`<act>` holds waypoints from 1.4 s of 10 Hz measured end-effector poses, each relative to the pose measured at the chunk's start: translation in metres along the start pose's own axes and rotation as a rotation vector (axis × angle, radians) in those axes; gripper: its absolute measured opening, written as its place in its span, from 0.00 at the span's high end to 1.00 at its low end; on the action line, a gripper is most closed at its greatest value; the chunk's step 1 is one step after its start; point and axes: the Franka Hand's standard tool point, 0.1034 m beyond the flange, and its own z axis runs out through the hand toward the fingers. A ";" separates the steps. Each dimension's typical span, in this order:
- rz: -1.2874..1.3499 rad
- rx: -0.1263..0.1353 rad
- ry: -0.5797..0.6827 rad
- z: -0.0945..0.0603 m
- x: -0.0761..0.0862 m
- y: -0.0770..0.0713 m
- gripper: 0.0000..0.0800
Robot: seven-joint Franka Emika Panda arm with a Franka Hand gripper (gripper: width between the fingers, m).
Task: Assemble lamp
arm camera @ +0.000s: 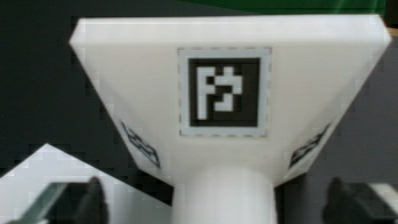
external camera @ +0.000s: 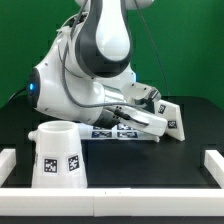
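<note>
Gripper (arm camera: 221,204) straddles lamp base (arm camera: 222,60) neck, jaws apart.

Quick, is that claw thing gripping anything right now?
The gripper: open; its fingers sit either side of the lamp base, with gaps showing, not clamped on it.

The white shade (external camera: 55,150) and what looks like the white base (arm camera: 222,60) bear black-and-white square tags (arm camera: 224,90).
</note>
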 end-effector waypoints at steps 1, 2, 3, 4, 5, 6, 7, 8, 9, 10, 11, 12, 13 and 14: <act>0.000 0.000 0.000 0.000 0.000 0.000 0.35; 0.000 0.000 0.000 0.000 0.000 0.000 0.35; 0.000 0.000 0.000 0.000 0.000 0.000 0.35; 0.000 0.000 0.000 0.000 0.000 0.000 0.35; 0.000 0.000 0.000 0.000 0.000 0.000 0.35; 0.000 -0.001 0.001 -0.001 -0.001 -0.001 0.35; -0.018 -0.002 0.019 -0.011 -0.010 -0.007 0.34; -0.049 0.009 0.020 -0.027 -0.028 -0.014 0.34; -0.072 0.029 0.057 -0.045 -0.040 -0.024 0.34; -0.102 0.050 0.137 -0.064 -0.054 -0.041 0.34; -0.140 0.052 0.175 -0.073 -0.068 -0.050 0.34; -0.146 0.063 0.256 -0.073 -0.062 -0.053 0.34; -0.148 0.069 0.316 -0.073 -0.062 -0.054 0.34; -0.157 0.080 0.398 -0.075 -0.062 -0.057 0.34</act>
